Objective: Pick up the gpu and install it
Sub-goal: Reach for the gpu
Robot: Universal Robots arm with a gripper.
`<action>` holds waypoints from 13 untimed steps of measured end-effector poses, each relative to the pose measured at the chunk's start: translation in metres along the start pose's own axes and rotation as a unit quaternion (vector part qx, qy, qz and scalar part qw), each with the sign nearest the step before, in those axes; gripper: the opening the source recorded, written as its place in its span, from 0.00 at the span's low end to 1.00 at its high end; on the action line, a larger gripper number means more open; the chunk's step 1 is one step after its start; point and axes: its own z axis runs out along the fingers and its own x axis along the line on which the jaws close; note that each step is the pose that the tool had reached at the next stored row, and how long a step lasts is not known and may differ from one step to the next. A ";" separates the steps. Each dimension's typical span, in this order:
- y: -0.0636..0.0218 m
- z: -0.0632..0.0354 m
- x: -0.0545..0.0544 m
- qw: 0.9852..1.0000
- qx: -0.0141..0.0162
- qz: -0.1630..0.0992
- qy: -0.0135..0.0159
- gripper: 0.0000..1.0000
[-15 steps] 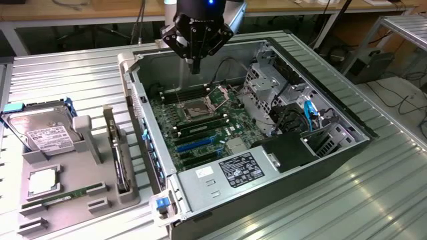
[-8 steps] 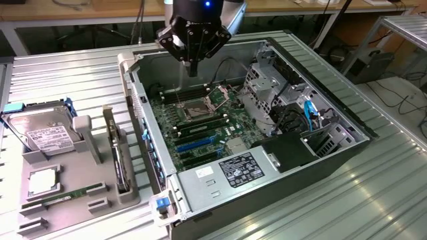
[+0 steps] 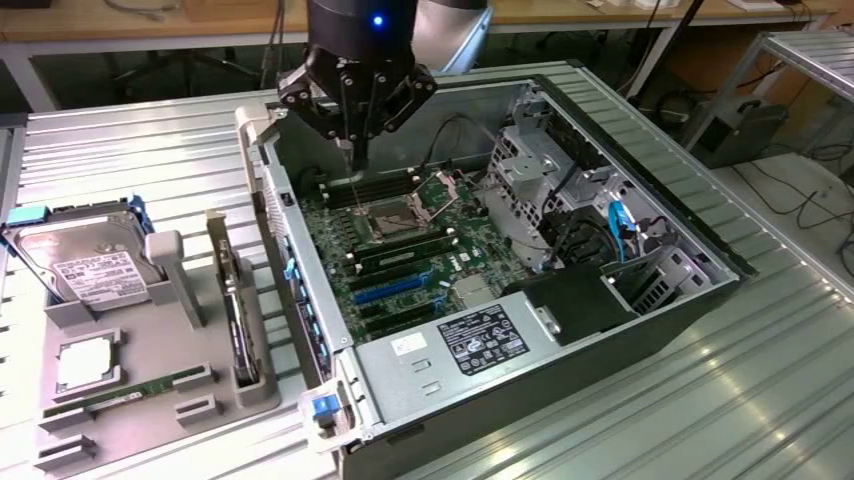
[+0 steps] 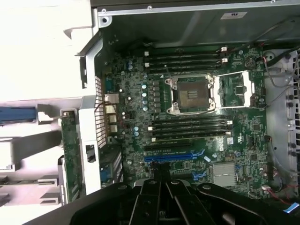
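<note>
Exterior view: a ribbed metal counter (image 3: 747, 400) carries an open computer case (image 3: 561, 395) and a grey holder (image 3: 140, 435), with workbenches (image 3: 160, 25) behind. The gpu (image 3: 238, 310) stands on edge in the holder, beside the case. The hand (image 3: 355, 150) hangs over the motherboard (image 3: 400, 260), closed tight and empty.

Wrist view: the hand (image 4: 161, 176) is pinched together above the motherboard (image 4: 187, 126); the gpu (image 4: 70, 154) sits outside the case wall.

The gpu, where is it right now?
The gpu stands on edge in the gray holder on the exterior view's left, between the hard drive and the open computer case.
</note>
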 end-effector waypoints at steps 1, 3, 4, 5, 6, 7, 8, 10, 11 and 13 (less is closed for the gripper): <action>-0.0020 0.0000 0.004 1.000 0.000 0.000 0.000 0.11; -0.0053 -0.0001 0.011 1.000 0.000 0.000 0.000 0.11; -0.0070 -0.0002 0.014 1.000 0.000 0.000 0.000 0.11; -0.0088 -0.0001 0.018 1.000 0.000 0.000 0.000 0.11; -0.0105 0.0000 0.021 1.000 0.000 0.000 0.000 0.11; -0.0126 0.0002 0.026 1.000 0.000 0.000 0.000 0.11; -0.0141 0.0003 0.030 1.000 0.000 0.000 0.000 0.11; -0.0192 0.0014 0.042 1.000 0.000 0.000 0.000 0.11; -0.0221 0.0021 0.050 1.000 0.000 0.000 0.000 0.11; -0.0250 0.0032 0.060 1.000 0.001 0.000 0.000 0.11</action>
